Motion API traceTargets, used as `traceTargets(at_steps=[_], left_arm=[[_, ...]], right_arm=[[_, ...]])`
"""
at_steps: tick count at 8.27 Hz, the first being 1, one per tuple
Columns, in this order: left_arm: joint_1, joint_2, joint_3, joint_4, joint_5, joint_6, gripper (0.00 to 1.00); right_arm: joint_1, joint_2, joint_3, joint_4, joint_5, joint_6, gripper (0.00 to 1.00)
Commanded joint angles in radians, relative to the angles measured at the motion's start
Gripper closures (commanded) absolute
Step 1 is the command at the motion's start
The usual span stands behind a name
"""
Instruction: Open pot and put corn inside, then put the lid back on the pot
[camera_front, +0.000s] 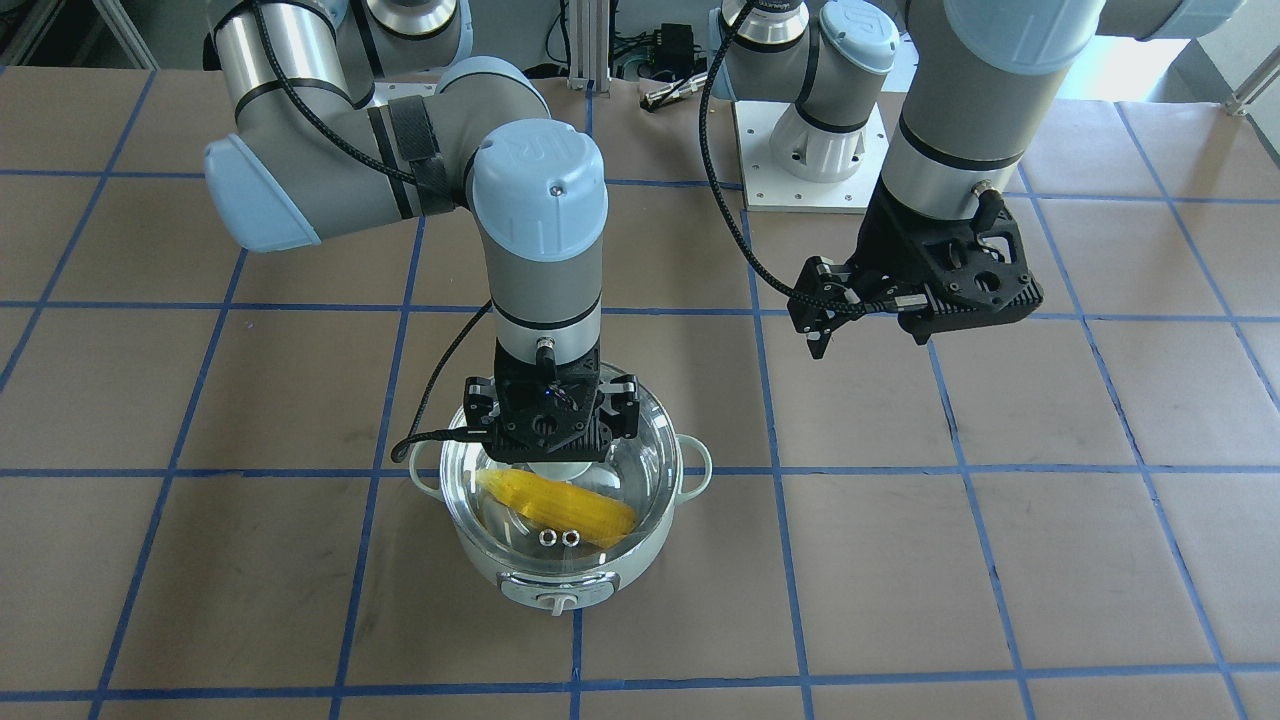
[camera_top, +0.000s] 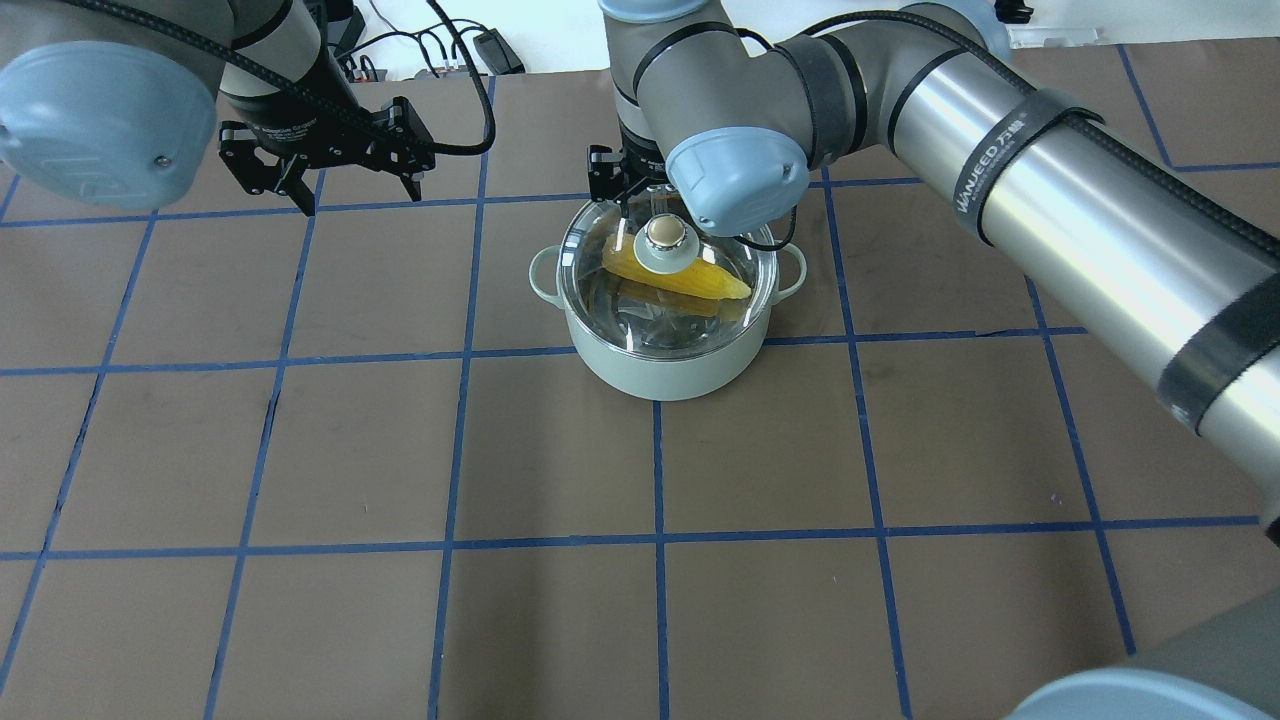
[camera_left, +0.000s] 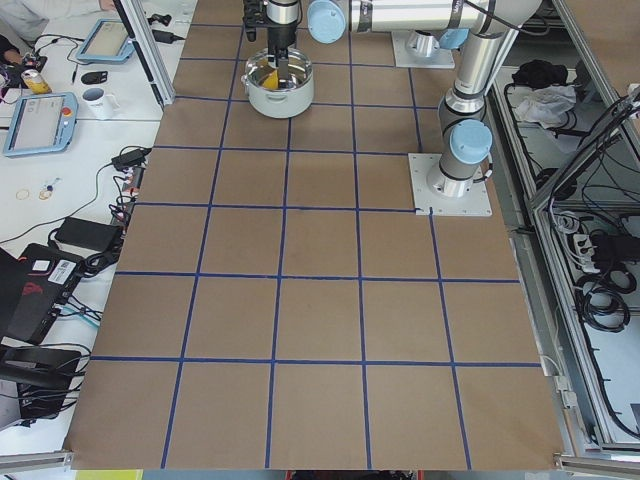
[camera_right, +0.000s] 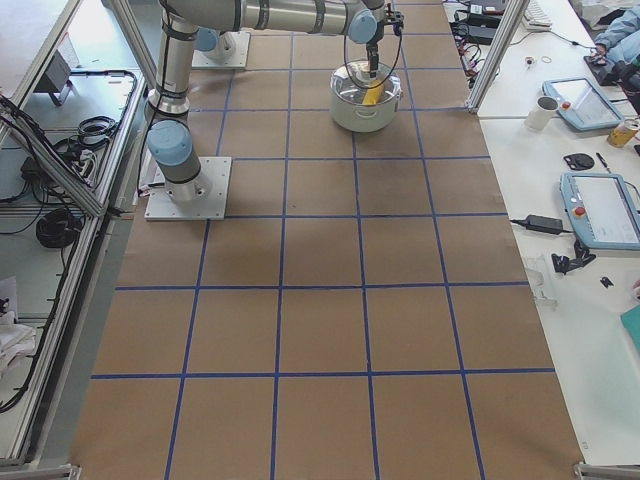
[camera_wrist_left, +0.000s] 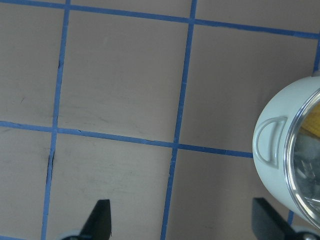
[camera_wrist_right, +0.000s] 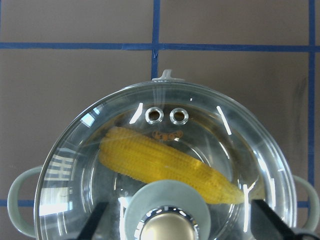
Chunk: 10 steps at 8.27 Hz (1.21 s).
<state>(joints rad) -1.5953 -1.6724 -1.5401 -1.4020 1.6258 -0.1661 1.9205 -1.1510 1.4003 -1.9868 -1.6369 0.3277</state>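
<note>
Yellow corn cob (camera_wrist_right: 160, 162) lies inside pale mint-green round pot (camera_top: 660, 365). Clear glass lid (camera_wrist_right: 240, 145) looks seated. Its beige knob (camera_top: 663, 235) sits between right gripper (camera_wrist_right: 180, 212) fingers, which are spread wide and apart from it. Left gripper (camera_wrist_left: 181, 215) wide, empty, pot beside it. Probably only retraction left.

Pale mint-green pot (camera_top: 660, 365), yellow corn (camera_wrist_right: 160, 165), clear lid (camera_wrist_right: 235, 140) with beige knob (camera_top: 663, 236), brown table (camera_top: 550, 450), blue grid lines (camera_top: 659, 480)

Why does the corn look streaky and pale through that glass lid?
Right wrist view: bright reflections streak the lid over the corn; overhead view: shine mottles the glass; side views: the pot is too small to tell.
</note>
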Motion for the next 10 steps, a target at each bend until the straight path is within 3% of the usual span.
traceTargets(at_steps=[1, 4, 5, 10], left_arm=[[0.0, -0.001, 0.0, 0.0, -0.001, 0.0, 0.0], [0.0, -0.003, 0.0, -0.002, 0.0, 0.0, 0.0], [0.0, -0.003, 0.0, -0.002, 0.002, 0.002, 0.0], [0.0, -0.003, -0.002, -0.005, 0.002, 0.005, 0.0]], right_arm=[[-0.099, -0.115, -0.006, 0.095, 0.002, -0.156, 0.0], [-0.26, -0.31, 0.014, 0.328, -0.046, -0.363, 0.0], [-0.293, -0.343, 0.019, 0.345, -0.05, -0.486, 0.0], [-0.305, -0.346, 0.046, 0.339, -0.034, -0.49, 0.0]])
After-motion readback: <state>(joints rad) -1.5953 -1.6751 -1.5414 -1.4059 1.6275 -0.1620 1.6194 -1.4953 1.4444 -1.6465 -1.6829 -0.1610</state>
